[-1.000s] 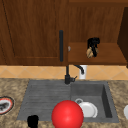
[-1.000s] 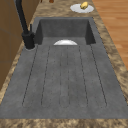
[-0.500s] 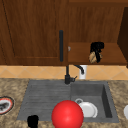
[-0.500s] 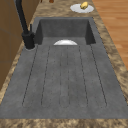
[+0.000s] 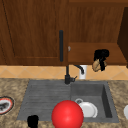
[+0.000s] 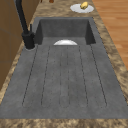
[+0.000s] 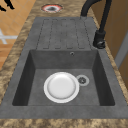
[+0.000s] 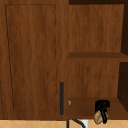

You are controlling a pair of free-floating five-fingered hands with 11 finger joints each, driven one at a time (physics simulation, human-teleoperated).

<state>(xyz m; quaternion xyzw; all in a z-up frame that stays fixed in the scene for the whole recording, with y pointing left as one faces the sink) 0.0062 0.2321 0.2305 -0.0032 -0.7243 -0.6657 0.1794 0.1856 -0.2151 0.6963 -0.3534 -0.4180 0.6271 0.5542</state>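
Note:
My right hand (image 5: 101, 55) hangs in front of the open cabinet's lower shelf (image 5: 82, 53), above the sink's right side. Its fingers are curled round a tan, lumpy object (image 5: 96, 65) that hangs below it. In the upper view the same right hand (image 8: 102, 105) and tan object (image 8: 99, 117) sit at the shelf's front edge. My left hand (image 5: 32, 121) floats low at the sink's front left corner. A white plate (image 7: 61, 87) lies in the sink basin (image 7: 100, 75) beside the drain.
A red ball (image 5: 67, 114) shows at the sink's front edge. The black faucet (image 5: 67, 75) stands at the back with a white panel on the wall behind it. A red-rimmed plate (image 5: 5, 105) lies on the left counter; another plate (image 6: 82, 7) carries something yellow. The left cabinet door (image 8: 35, 57) is closed.
My right hand has moved down and to the right with the tan object. The left hand, ball and plates have not moved.

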